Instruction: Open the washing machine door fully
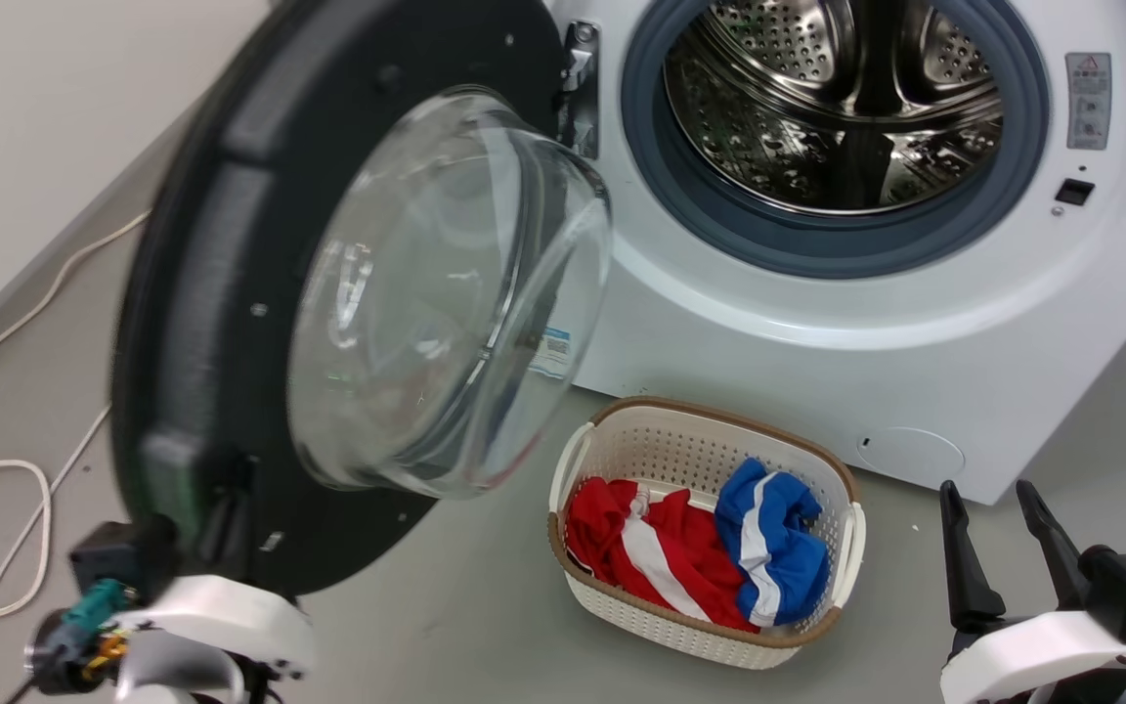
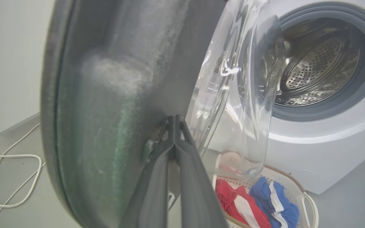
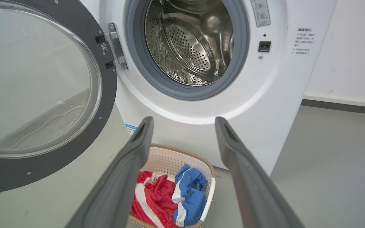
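The white washer point(image 3: 265, 104) stands past the right gripper's point(image 3: 184, 122) spread fingers. Its steel drum point(image 3: 195, 41) is shiny and perforated, ringed by a grey rubber seal point(image 3: 182, 92). The door point(image 1: 221, 254) is a broad, matte black disc with a bulging clear glass bowl point(image 1: 446, 293). It is swung out on a metal hinge point(image 3: 116, 47) at the drum's left and stands right before the left gripper point(image 2: 173, 120).

The left wrist view makes plain what the head view blurs at the door's lower rim. That gripper's two dark fingers are pressed together with nothing between them, tips against the door's dull inner face beside the bowl. The right wrist view shows the door's inner side more squarely, with the hinge bracket bolted beside the seal.

The right gripper is spread wide, empty and touching nothing. Below its fingers sits an oval cream basket point(image 3: 166, 158) of latticed plastic with a brown rim. It holds crumpled red-and-white cloth point(image 3: 152, 199) and blue-and-white cloth point(image 3: 188, 190). A white cable point(image 2: 11, 177) loops on the grey floor point(image 2: 353, 202) left of the left gripper.
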